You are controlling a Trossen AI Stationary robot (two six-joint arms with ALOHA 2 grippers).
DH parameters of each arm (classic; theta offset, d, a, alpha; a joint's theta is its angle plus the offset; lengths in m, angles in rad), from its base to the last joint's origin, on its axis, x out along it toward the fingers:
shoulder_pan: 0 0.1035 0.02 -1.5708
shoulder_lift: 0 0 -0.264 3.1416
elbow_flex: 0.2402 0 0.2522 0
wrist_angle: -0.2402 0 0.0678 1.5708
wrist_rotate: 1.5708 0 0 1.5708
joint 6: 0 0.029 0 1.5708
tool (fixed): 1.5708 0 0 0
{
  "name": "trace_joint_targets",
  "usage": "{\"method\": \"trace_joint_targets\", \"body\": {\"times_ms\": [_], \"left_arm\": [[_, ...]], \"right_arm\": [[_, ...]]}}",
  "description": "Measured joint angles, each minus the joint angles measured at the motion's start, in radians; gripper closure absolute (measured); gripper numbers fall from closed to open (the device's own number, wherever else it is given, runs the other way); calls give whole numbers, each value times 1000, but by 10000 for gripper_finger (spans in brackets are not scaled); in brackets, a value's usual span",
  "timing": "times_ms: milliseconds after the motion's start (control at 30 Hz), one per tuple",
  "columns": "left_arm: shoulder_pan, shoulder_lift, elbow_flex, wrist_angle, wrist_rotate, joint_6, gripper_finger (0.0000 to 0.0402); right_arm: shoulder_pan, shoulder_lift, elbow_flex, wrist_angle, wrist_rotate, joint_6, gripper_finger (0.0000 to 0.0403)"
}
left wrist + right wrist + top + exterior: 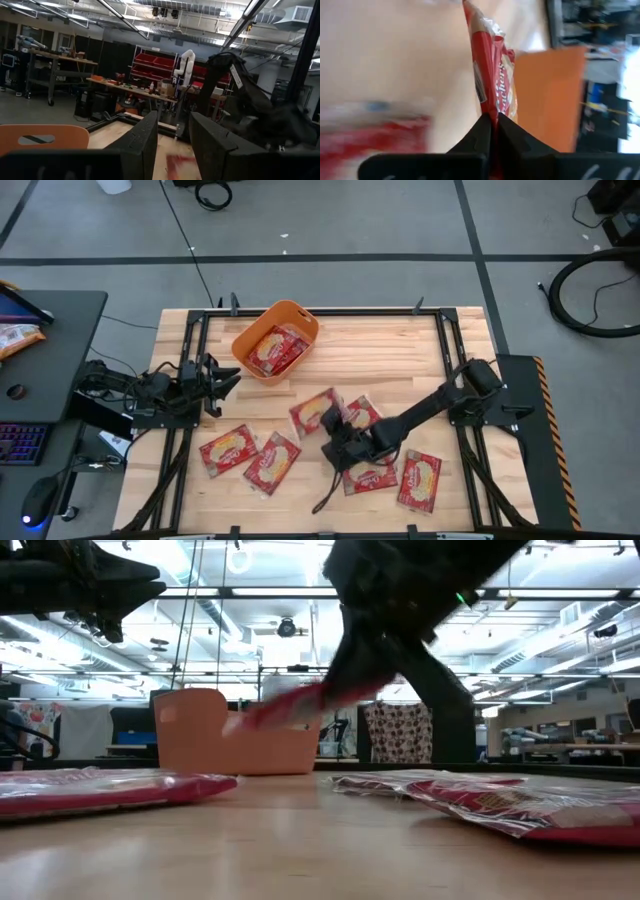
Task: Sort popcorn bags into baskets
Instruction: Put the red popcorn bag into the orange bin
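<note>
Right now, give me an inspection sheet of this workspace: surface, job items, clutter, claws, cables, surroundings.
Surface: wooden table in a black frame.
Job's things: orange tub at the far edge with red bags inside; five more loose bags lie flat on the table; one more bag is lifted.
Clutter: nothing seen on the table.
Claws: right claw shut on the lifted bag, mid-table; left claw open, raised at the left edge.
Cables: loose ones by the left arm base and on the floor.
Surroundings: side desk with keyboard and mouse; workshop benches and red shelving behind.
</note>
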Motion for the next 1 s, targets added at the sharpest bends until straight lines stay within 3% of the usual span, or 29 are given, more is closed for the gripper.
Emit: {"method": "trace_joint_targets", "body": {"times_ms": [133,267,667,1000], "left_arm": [[0,0,0,0,0,1,285],[0,0,0,1,0,1,285],[0,0,0,6,-1,1,285],[0,3,0,6,-1,11,285]], "right_arm": [[-50,-63,1,1,62,-51,384],[-127,-112,2,21,50,-125,370],[-394,-84,1,242,-316,-436,371],[-542,91,4,723,-487,-766,341]]}}
